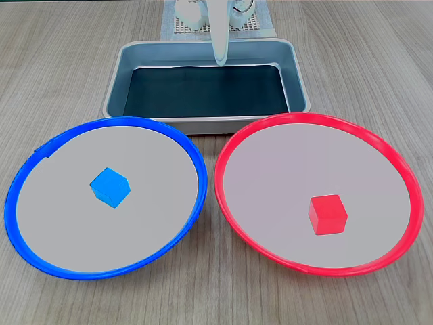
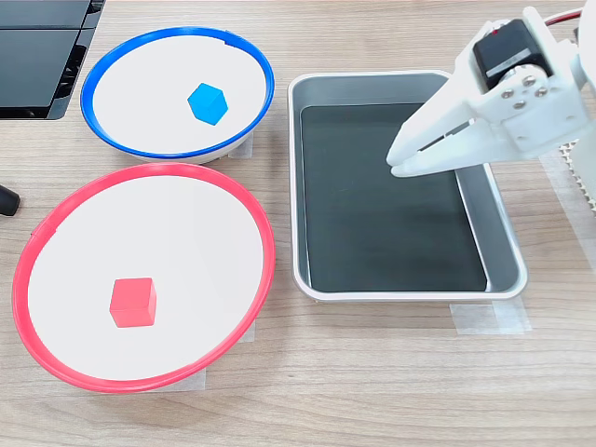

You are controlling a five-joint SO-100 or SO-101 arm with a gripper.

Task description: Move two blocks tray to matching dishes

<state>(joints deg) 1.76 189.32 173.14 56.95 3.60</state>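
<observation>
The blue block [image 1: 109, 187] [image 2: 207, 102] lies inside the blue-rimmed dish [image 1: 40, 230] [image 2: 140, 56]. In the red-rimmed dish [image 1: 270, 162] [image 2: 205, 242] rests the red block [image 1: 327, 214] [image 2: 132, 302]. The silver tray [image 1: 122, 74] [image 2: 498, 233] has nothing on its black bottom. My white gripper [image 1: 221, 59] [image 2: 397, 161] hangs over the tray, apart from both dishes, its fingers closed together at the tips with nothing between them.
A white mesh mat [image 1: 260, 26] lies behind the tray at the arm's base. A black flat device [image 2: 37, 56] sits beside the blue dish, and a small dark object [image 2: 7, 199] shows at the table edge. Bare wooden tabletop [image 2: 391, 391] surrounds the dishes.
</observation>
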